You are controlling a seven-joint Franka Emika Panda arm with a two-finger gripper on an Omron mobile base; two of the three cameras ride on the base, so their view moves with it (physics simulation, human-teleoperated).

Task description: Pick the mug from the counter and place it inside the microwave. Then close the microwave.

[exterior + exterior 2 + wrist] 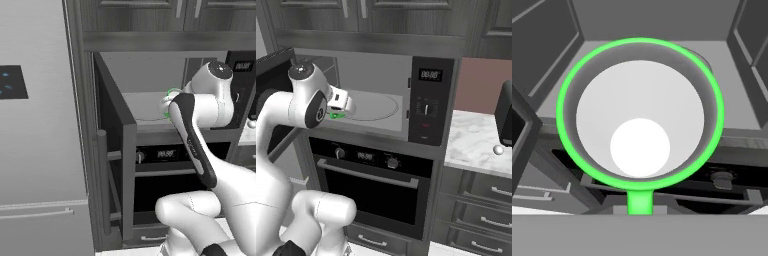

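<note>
left base view: the microwave (150, 107) stands open, its door (116, 150) swung out toward the camera at about 8 o'clock from the cavity. the arm's wrist blocks the right part of the opening; just a green sliver of the mug (172, 93) peeks past it at 10 o'clock from the wrist, at the cavity's mouth. the gripper itself is hidden behind the wrist here.

right base view: this side opens up what the left one hides: the round turntable (373, 107), the black control panel (428, 100) at 3 o'clock from it, and the gripper (342, 109) reaching in at the cavity's front left edge with a bit of green mug (336, 115) under it. farther out at 3 o'clock lie the counter (476, 140) and a small white ball (498, 149), plus the oven (371, 185) at 6 o'clock.

hand view: looking straight down into the mug (639, 115), its green rim and pale inside fill the middle, handle at 6 o'clock. the fingers are closed on the mug, though the tips themselves are hidden. the cavity walls spread out at 12 o'clock, the oven front at 6 o'clock.

judgement: the carry-in step is in hand; the mug seems only at the threshold. next calls for pushing deeper over the turntable, lowering, releasing, then backing out clear before swinging the door shut.
</note>
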